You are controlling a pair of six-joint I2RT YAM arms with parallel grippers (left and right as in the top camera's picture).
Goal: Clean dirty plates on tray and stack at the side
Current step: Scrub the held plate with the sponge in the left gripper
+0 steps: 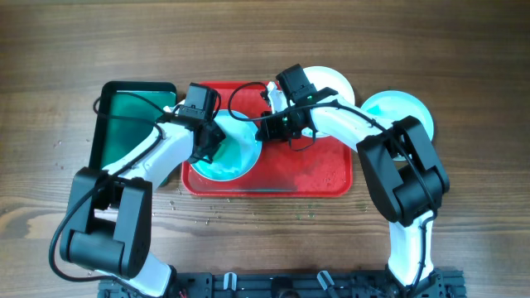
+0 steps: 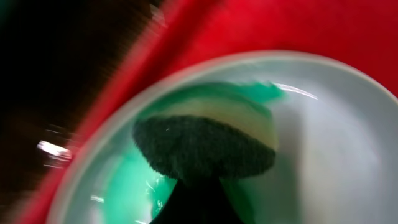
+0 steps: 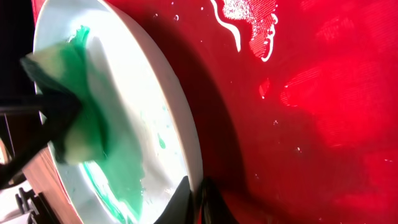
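Note:
A white plate (image 1: 236, 159) smeared with teal-green lies on the left part of the red tray (image 1: 319, 170). My left gripper (image 1: 207, 146) is shut on a sponge (image 2: 205, 149) with a dark scouring face and presses it on the plate (image 2: 323, 137). My right gripper (image 1: 270, 128) is shut on that plate's right rim (image 3: 186, 143); its fingertips (image 3: 196, 200) pinch the edge. The sponge (image 3: 71, 118) shows green-stained in the right wrist view. A plain white plate (image 1: 333, 83) lies on the tray's back right corner. A teal-smeared plate (image 1: 399, 109) lies to the tray's right.
A smaller dark green tray (image 1: 132, 124) stands left of the red tray. The red tray's floor (image 3: 311, 124) is wet with white smears. Small crumbs (image 1: 199, 217) lie on the wooden table in front of the tray.

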